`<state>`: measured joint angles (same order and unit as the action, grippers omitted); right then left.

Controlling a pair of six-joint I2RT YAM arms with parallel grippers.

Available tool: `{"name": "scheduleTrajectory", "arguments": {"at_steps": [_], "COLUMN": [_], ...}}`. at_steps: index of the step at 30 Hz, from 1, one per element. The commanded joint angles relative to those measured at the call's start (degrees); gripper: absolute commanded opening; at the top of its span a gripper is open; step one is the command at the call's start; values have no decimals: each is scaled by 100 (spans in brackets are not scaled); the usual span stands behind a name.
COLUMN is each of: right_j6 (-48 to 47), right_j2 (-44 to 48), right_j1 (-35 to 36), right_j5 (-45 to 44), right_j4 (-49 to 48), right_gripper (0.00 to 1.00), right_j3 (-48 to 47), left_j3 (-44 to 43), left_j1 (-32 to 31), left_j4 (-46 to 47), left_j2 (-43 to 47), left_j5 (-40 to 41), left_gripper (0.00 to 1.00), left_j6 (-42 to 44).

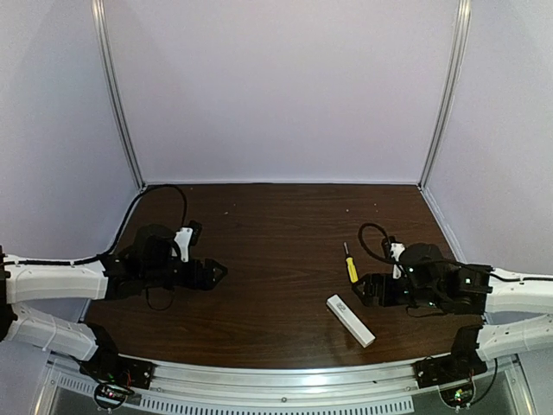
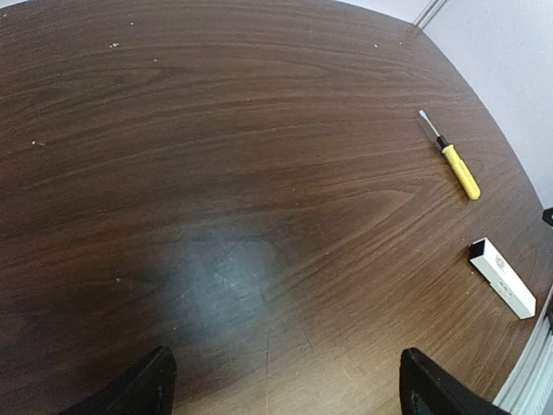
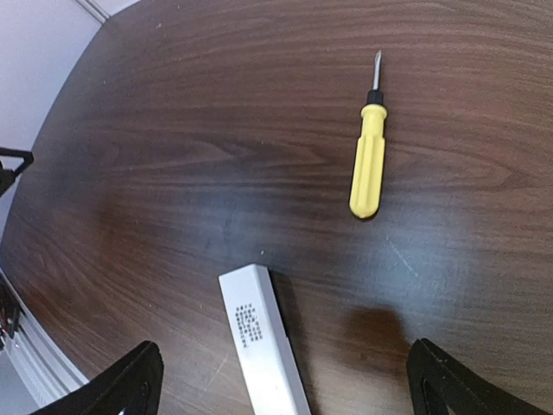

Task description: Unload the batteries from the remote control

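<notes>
I see the remote control (image 1: 351, 320), a slim white bar, lying flat and diagonal on the counter (image 1: 259, 294) toward its front right, with small dark print near its far end.

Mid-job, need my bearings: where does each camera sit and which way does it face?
Top external: fixed above and behind the arms, looking down on the table; both arms show, left claw and right claw pointing inward.
Left wrist: on the left arm, facing right across the table to the screwdriver and remote; only its fingertips show.
Right wrist: on the right arm, looking down and leftward at the same two; only its fingertips show.
Shared: all three see screwdriver and remote.
</notes>
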<state>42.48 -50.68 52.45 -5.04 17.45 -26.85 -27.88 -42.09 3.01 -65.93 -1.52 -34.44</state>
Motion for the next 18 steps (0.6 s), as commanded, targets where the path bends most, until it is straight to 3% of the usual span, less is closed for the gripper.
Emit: {"name": "scheduleTrajectory", "arguments": {"at_steps": [1, 8, 18], "right_j6": [523, 990, 1138], "right_j2": [-408, -1174, -1623], "right_j1": [827, 1819, 2275], "right_j5": [-916, -1269, -1270], "right_j4": [472, 564, 267], "right_gripper": [100, 100, 95], "right_j3": [-124, -95, -38], "left_j3": [-148, -120, -128], "left_j1": [-26, -33, -36], "left_j4": [-17, -49, -15], "left_j2": [-103, -68, -63], "left_j5": [173, -42, -154], "left_gripper": [91, 90, 88], "left_j6": [141, 148, 159]}}
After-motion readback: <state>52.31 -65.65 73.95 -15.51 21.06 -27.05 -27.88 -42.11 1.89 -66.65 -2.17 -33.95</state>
